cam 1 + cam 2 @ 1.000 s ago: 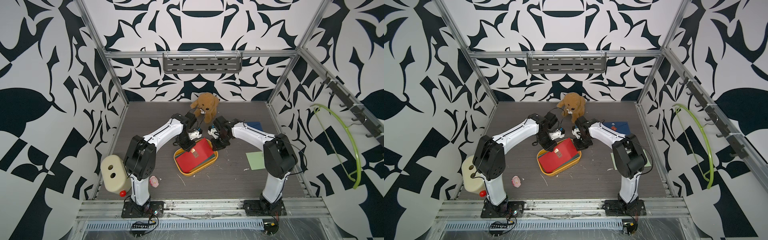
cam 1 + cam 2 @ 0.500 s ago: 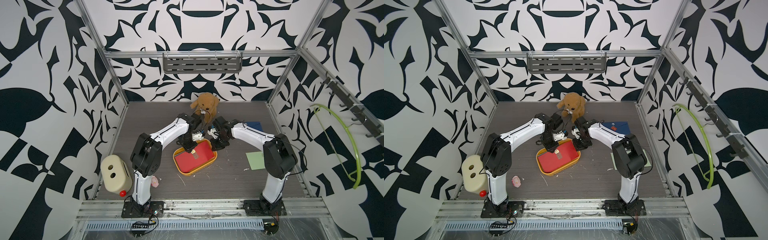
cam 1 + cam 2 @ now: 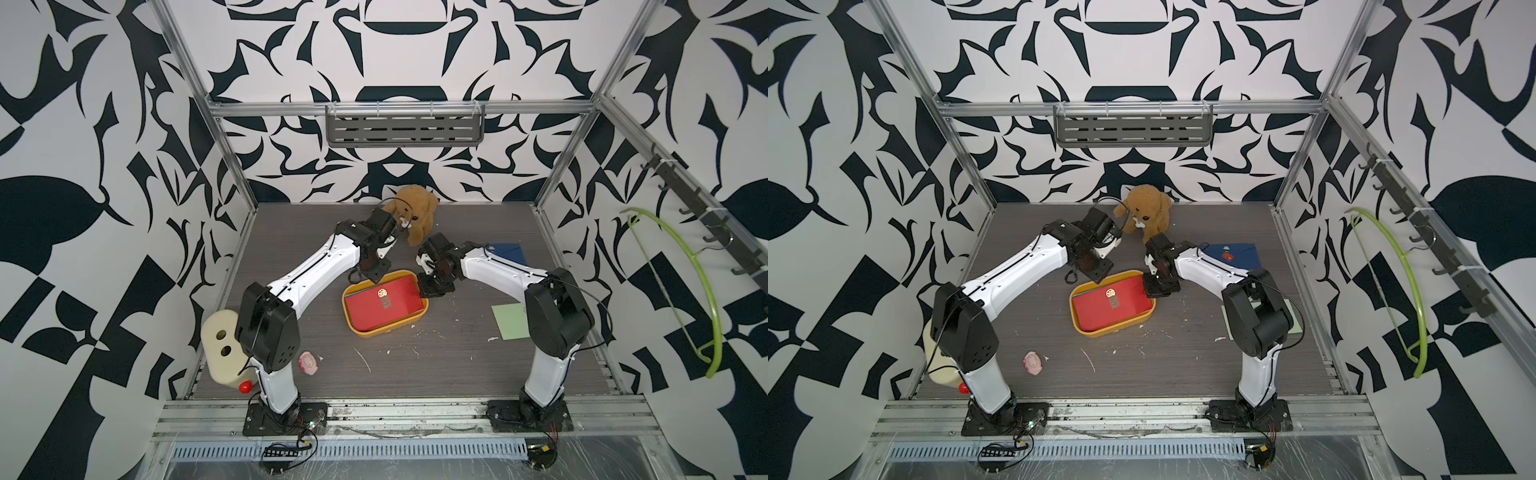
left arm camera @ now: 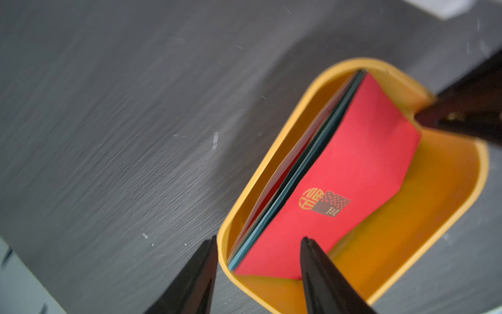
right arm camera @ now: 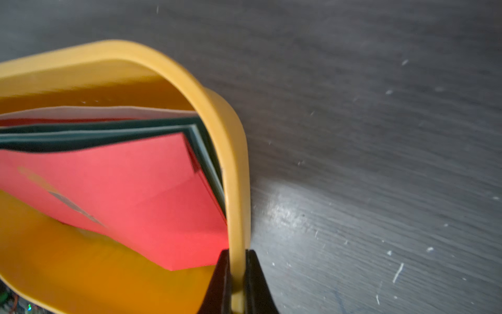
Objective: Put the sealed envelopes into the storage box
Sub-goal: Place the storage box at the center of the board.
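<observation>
Pinching the rim of the yellow box (image 3: 395, 327) at the end nearest the right arm, the right jaws stood closed on the wall. The right wrist view showed one finger (image 5: 221, 274) inside the wall and the other outside. The box sat near the middle of the grey desk (image 3: 436, 365), between the two arms. Inside it lay a stack of envelopes with a red envelope (image 3: 395, 305) on top, its round gold seal facing up. In the wrist views dark green envelopes (image 5: 81, 136) and a pale pink envelope (image 5: 95, 111) showed behind the red one. The stack leaned toward one long wall, leaving bare yellow floor along the other.

The left jaws were spread and held nothing. They hung at the opposite end of the box, one finger (image 4: 195, 277) outside the rim and the other over a corner of the red envelope. That finger did not touch the paper.

Two envelopes lay on the desk outside the box: a navy envelope (image 3: 1237, 255) behind the right arm and a pale green envelope (image 3: 509, 323) beside that arm's elbow, partly hidden by it. A brown teddy bear (image 3: 417, 214) sat at the back wall, just behind the left wrist. A cream box with two holes (image 3: 218, 351) and a small pink toy (image 3: 308, 362) lay near the left arm's base.
</observation>
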Action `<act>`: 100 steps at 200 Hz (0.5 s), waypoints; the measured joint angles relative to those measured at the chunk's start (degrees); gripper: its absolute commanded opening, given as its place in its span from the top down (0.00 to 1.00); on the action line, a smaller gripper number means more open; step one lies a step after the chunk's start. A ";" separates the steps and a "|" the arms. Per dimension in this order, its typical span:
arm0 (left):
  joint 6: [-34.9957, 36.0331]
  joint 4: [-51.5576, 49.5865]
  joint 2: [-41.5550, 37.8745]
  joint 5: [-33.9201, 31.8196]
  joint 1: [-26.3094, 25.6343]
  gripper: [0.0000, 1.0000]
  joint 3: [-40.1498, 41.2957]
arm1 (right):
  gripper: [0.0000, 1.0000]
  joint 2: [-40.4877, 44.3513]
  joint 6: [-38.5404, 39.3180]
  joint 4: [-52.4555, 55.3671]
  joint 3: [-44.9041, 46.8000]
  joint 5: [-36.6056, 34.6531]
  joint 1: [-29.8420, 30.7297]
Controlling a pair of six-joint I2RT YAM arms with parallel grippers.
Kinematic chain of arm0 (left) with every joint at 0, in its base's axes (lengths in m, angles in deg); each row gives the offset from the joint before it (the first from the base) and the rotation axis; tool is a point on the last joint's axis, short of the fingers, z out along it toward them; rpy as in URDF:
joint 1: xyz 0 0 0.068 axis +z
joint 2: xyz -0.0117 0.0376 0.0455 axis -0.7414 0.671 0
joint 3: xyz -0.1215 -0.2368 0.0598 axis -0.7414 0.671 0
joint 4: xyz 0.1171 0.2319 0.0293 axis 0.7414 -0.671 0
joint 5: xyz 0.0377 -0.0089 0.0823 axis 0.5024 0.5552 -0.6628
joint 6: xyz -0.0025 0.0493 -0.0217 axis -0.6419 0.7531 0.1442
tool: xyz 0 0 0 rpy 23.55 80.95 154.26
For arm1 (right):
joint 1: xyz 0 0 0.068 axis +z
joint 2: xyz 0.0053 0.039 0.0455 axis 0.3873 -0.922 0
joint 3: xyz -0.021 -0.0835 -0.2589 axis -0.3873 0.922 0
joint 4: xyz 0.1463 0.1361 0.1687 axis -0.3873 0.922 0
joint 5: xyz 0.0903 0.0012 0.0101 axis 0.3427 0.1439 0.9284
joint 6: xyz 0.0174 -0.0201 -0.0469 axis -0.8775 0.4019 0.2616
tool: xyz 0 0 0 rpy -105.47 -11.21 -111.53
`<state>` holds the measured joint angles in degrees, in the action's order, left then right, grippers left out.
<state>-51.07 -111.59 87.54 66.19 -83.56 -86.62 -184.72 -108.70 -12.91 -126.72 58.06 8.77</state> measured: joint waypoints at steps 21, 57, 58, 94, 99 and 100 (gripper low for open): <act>-7.74 1.77 -3.48 -2.19 1.25 0.43 3.80 | 0.89 -0.70 -4.61 -2.25 -0.42 -0.74 -0.09; -16.76 4.76 -10.36 -1.55 1.49 0.42 13.60 | 0.79 -6.03 -10.34 -5.11 -6.25 -0.35 -0.09; -17.03 4.83 -10.58 -1.49 1.49 0.42 13.88 | 0.79 -6.16 -10.40 -5.22 -6.36 -0.35 -0.09; -21.49 6.60 -13.31 0.04 1.29 0.42 18.10 | 0.57 -8.41 -11.91 -7.98 -8.44 0.59 -0.11; -21.86 6.82 -13.38 0.39 1.29 0.42 18.51 | 0.55 -8.15 -11.85 -7.98 -8.41 0.81 -0.13; -21.92 6.88 -13.38 0.46 1.29 0.42 18.56 | 0.55 -8.09 -11.80 -7.96 -8.41 0.83 -0.15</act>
<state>-73.00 -104.71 74.17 66.65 -82.27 -68.07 -192.81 -120.51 -20.86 -135.14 58.89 8.61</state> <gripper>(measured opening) 0.576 0.412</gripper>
